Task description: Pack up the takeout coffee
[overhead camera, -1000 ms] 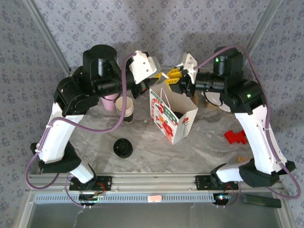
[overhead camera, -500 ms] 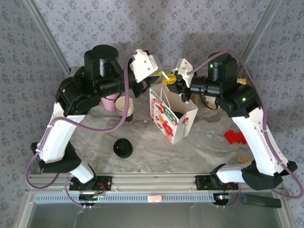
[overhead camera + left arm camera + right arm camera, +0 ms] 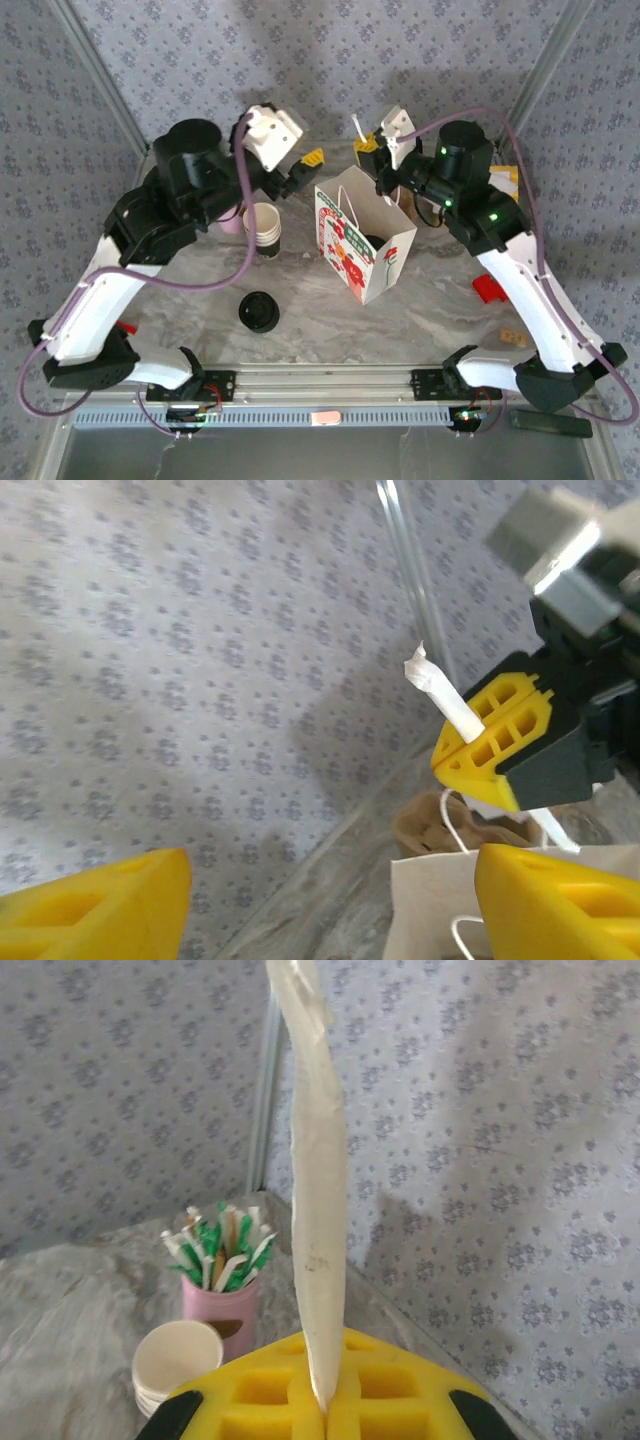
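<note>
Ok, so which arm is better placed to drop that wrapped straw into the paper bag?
Right. The right gripper is shut on the wrapped straw, close to the far edge of the paper bag's open top. The left gripper stands open and empty, off to the bag's left.

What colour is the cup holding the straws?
The cup is pink, clearest in the right wrist view.

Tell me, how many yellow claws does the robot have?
2. The left claw is open, up left of the paper bag. The right claw is behind the bag, pinching a wrapped straw.
</note>
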Motion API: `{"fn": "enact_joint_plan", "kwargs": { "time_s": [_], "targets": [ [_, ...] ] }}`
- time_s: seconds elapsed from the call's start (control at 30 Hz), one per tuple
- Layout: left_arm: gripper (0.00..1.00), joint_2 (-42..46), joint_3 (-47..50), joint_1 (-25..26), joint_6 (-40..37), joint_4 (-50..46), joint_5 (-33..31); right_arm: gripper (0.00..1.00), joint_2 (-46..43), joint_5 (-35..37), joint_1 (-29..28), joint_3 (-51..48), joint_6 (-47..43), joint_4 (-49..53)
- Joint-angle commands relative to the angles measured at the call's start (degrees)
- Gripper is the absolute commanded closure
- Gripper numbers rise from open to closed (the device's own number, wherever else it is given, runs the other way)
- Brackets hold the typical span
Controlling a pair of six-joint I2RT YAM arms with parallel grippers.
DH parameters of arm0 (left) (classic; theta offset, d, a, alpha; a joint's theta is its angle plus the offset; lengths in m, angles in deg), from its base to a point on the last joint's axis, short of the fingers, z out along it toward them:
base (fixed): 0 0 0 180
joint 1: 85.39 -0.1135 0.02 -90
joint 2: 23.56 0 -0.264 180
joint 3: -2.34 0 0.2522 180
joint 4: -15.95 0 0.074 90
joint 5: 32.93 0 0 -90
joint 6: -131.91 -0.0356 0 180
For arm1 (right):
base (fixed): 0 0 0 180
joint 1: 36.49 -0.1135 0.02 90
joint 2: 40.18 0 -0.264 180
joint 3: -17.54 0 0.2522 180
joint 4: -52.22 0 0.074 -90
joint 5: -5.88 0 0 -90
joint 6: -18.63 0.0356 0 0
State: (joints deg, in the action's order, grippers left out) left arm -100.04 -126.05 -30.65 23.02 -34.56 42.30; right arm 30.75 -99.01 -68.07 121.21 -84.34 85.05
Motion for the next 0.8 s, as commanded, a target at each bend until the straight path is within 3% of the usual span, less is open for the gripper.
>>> {"fn": "enact_joint_plan", "kwargs": {
  "time_s": [0.0, 0.23, 0.77],
  "targets": [
    [0.25, 3.7, 2.4, -0.7, 2.7, 9.6, -4.5, 0.96, 2.0, 3.4, 0.0, -2.5, 7.9, -15.5],
    [0.25, 3.8, 2.6, -1.8, 5.9, 6.4, -2.4, 0.93, 7.5, 8.3, -0.7, -7.1, 12.4, -26.6],
    [0.26, 2.1, 3.5, -4.3, 9.6, 7.2, 4.1, 0.82, 10.8, 9.8, -0.9, -18.1, 18.9, -36.4]
  ]
}}
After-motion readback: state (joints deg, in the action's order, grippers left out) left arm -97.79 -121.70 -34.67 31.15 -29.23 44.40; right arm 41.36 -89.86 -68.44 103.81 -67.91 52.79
